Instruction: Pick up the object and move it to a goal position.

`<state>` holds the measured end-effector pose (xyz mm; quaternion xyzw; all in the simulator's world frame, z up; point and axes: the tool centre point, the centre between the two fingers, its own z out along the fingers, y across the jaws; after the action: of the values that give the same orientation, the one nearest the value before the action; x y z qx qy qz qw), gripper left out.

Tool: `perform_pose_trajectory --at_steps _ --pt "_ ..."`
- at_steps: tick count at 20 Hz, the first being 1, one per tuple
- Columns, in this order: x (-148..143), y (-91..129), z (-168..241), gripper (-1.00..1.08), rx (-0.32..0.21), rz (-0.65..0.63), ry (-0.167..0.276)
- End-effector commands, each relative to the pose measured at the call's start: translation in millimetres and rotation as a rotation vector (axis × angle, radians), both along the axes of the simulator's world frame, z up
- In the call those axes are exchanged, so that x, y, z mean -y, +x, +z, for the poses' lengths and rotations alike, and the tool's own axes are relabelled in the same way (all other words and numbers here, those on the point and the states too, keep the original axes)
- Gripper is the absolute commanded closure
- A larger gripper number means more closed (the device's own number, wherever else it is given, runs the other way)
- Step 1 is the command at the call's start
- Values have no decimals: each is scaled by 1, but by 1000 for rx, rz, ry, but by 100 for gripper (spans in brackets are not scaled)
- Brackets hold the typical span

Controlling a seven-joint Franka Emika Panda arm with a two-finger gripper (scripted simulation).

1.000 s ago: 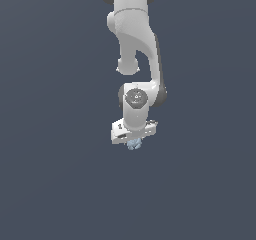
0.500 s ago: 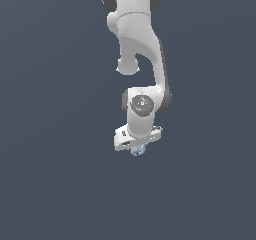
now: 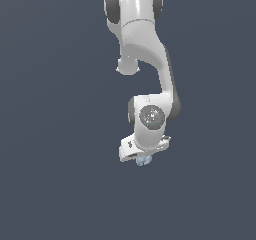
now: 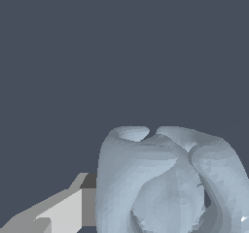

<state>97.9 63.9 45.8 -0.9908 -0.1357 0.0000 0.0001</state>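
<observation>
nothing but flat, dark slate-blue ground (image 3: 50,134) across the left of the exterior frame.

at centre, reaching down from the top edge: glossy white jointed robot arm (image 3: 142,49) with dark joint bands, bending toward the exterior view's right, then ending in a round grey-capped wrist (image 3: 151,116) just below mid-frame.

under that wrist, tilted so its end on the exterior view's left sits lower: broad white gripper (image 3: 143,156), hand body seen as a slanted bar. fingers themselves not distinguishable here; spread between them impossible to judge from this angle.

poking out just beneath the bar, slightly right of centre and in the lower half of the frame: small pale blue-grey lumpy roundish object (image 3: 144,160), touching the underside of the hand, far narrower than the bar above it. only plain dark ground around it; whether resting on the ground or lifted, cannot tell.

plain dark ground again over the right of the exterior frame.

in the wrist view: same dark ground filling the upper half. low at left, one pale grey and white angular finger (image 4: 58,210) with a dark end face, pressed up against the side of the blob. filling the lower right, very close to the lens: the bumpy blue-grey object (image 4: 160,178), folded lobes and hollows, cut off by the frame edge. second finger hidden behind the object, so grip seen from one side only; by all appearances closed around the blob.
</observation>
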Motion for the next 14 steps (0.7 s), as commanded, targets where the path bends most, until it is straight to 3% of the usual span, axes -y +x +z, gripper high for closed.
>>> perform_pose_trajectory --at_steps 1,14 --pt "-5 10 1 108 0 0 0" --pt "-15 33 2 108 0 0 0"
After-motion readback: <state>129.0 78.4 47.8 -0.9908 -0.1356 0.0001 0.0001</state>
